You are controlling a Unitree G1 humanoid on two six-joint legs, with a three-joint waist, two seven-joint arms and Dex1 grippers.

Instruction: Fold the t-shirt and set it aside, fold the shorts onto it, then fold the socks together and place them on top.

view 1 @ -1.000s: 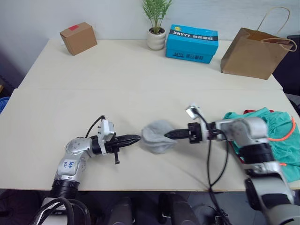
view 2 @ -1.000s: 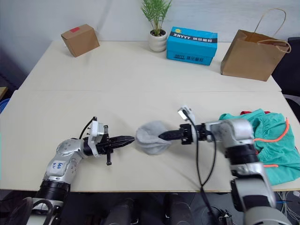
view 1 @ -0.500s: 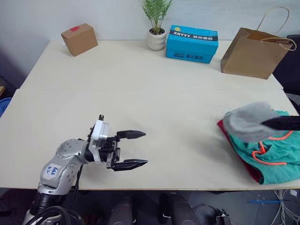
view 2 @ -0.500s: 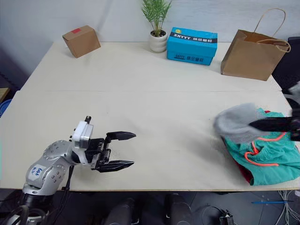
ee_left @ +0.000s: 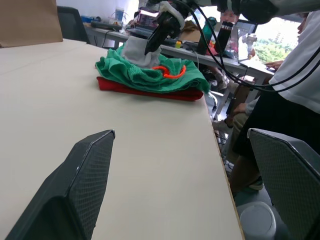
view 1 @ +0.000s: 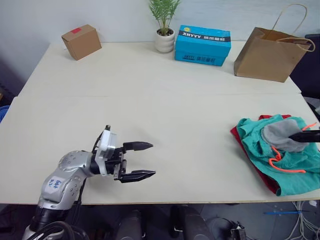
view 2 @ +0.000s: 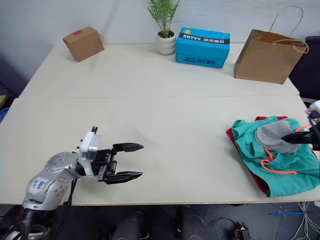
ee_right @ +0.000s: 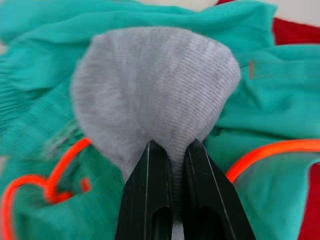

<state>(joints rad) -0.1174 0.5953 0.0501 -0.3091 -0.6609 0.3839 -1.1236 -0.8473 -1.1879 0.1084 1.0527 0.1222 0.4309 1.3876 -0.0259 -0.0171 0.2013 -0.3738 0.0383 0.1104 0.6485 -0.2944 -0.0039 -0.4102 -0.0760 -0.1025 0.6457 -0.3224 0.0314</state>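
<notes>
right wrist view: the right gripper [ee_right: 169, 155] is pinched tight on the socks [ee_right: 155, 90], a soft, ribbed grey bundle lying on the shorts [ee_right: 45, 65]. head views place this stack at about 3 o'clock on the table [view 1: 150, 100], near its edge. the shorts are crumpled teal cloth with a neon orange drawstring, laid over the t-shirt [view 2: 247, 167], whose red edge shows beneath. the left gripper [view 1: 142, 160], at about 7 o'clock, hangs empty with fingers spread. judged from this, both garments are stacked and the socks sit on top; only the release seems left.
</notes>
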